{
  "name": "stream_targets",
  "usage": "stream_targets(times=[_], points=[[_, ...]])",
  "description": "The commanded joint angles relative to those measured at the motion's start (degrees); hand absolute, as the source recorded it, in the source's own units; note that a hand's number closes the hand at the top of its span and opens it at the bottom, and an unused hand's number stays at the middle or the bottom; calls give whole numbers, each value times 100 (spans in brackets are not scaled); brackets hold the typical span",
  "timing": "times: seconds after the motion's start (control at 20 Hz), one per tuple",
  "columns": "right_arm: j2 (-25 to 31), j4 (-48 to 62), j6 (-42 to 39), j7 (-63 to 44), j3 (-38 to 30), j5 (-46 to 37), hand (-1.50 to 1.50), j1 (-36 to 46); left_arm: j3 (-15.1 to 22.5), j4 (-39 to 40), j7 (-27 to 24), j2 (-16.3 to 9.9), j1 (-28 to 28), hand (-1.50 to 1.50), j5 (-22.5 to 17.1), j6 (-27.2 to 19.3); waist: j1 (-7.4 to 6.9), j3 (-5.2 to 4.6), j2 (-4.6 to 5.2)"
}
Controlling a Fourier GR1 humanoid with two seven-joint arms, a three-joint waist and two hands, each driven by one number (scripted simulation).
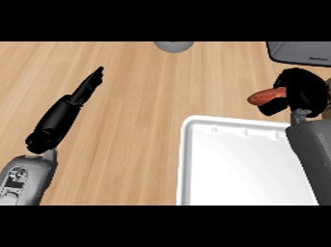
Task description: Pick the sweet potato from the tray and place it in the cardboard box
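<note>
Nearest, the white tray [196,164]: rectangular, raised rim, lying on the wooden bench [139,120], its inner surface bare; the landmark for all entries below.

Right forearm: grey, crossing the tray's right edge from the lower side of the view.

Left forearm: grey, on the near side of the bench to the tray's left, well apart from it.

Left hand [61,118]: black, beyond that forearm, fingers [91,84] straight and pressed together, pointing away up the bench; holds nothing.

Right hand [305,92]: black, just beyond the tray's far right corner, fingers curled round the sweet potato [265,96].

Sweet potato: orange-red, its end protruding leftward from the hand, clear of the tray.

Grey round object [172,46]: farthest, beyond the tray at the view's top edge, partly cut off.

Grey box-like object [307,52]: far right corner, partly shown.
</note>
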State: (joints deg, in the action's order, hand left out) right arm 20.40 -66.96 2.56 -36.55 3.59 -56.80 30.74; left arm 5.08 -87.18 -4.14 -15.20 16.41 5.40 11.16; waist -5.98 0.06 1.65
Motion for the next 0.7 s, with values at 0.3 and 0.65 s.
stream_targets(times=[0.3, 0.65], points=[[280, 2052, 691, -58, -295, -792, 150, 2365, -311, 71, -196, -163, -313, 0, -57, 40, 345, -7, -108], [598, 2494, 1818, -1307, -929, -1177, 150, 2778, -405, 293, -281, -81, -221, 0, -32, -55, 468, -9, -117]])
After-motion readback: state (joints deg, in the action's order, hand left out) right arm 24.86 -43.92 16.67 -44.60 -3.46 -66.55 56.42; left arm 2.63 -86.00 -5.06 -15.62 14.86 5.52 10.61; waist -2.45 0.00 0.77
